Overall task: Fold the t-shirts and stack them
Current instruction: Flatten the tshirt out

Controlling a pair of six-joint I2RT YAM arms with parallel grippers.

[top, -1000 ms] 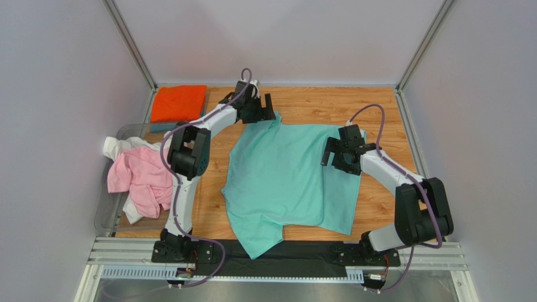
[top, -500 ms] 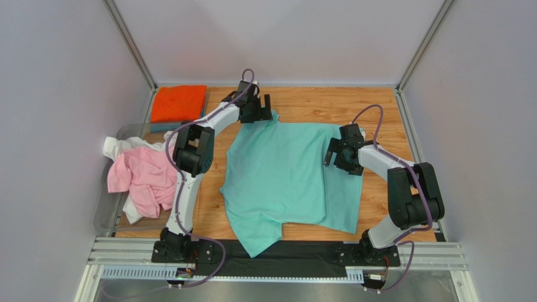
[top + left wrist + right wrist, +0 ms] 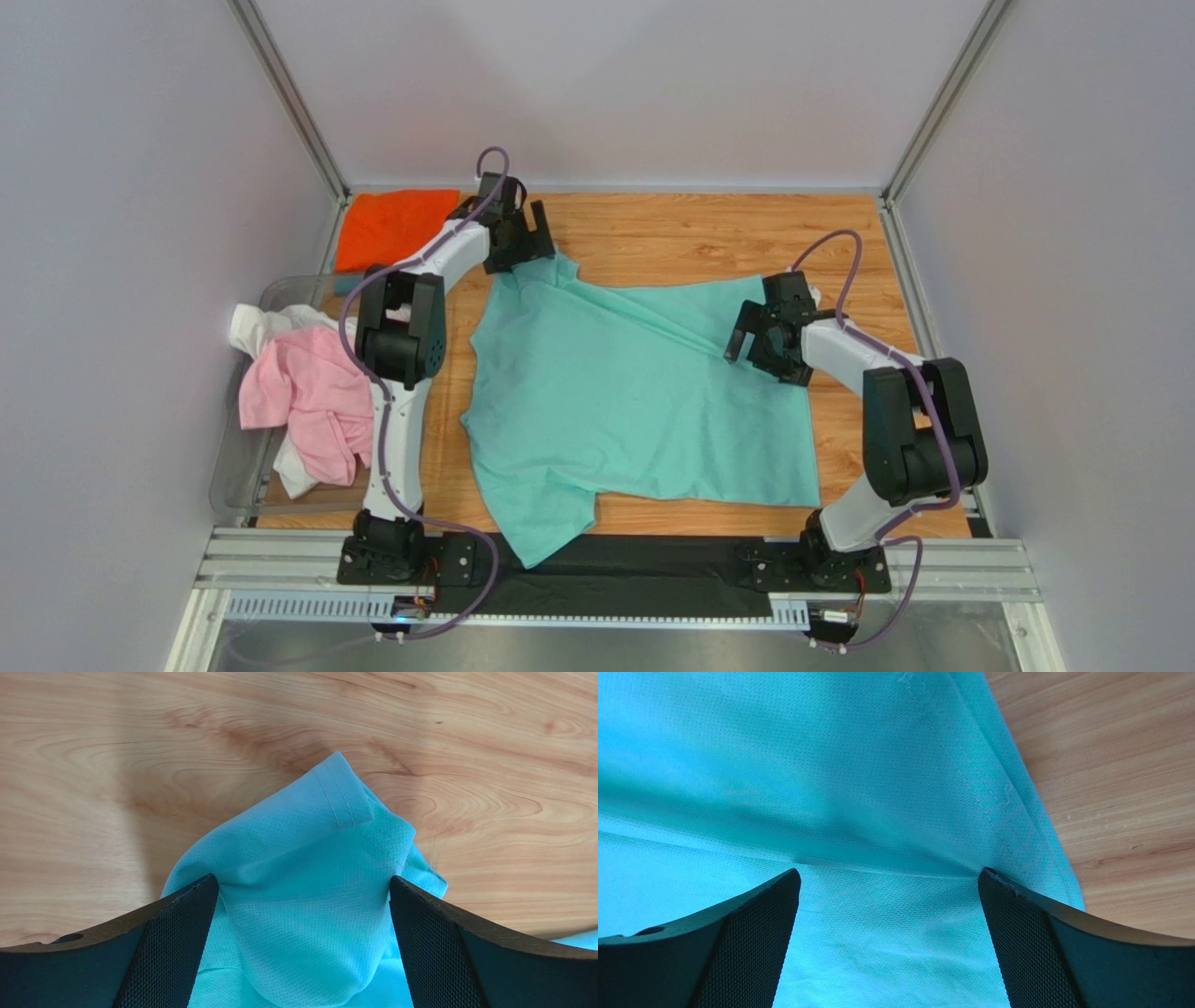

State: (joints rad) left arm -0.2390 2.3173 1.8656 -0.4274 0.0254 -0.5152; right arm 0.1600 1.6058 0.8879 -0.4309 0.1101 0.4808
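T-shirt (image 3: 631, 406) in mint-green lies spread, diagonally creased, under left hand (image 3: 530, 252) and right hand (image 3: 746, 345).

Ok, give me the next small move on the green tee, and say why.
Probably draw the left fingers slightly leftward to pull the mint-green t-shirt taut. They are open on a bunched far corner lying on the table, a diagonal crease runs across toward the right fingers, and the cloth between looks wrinkled.
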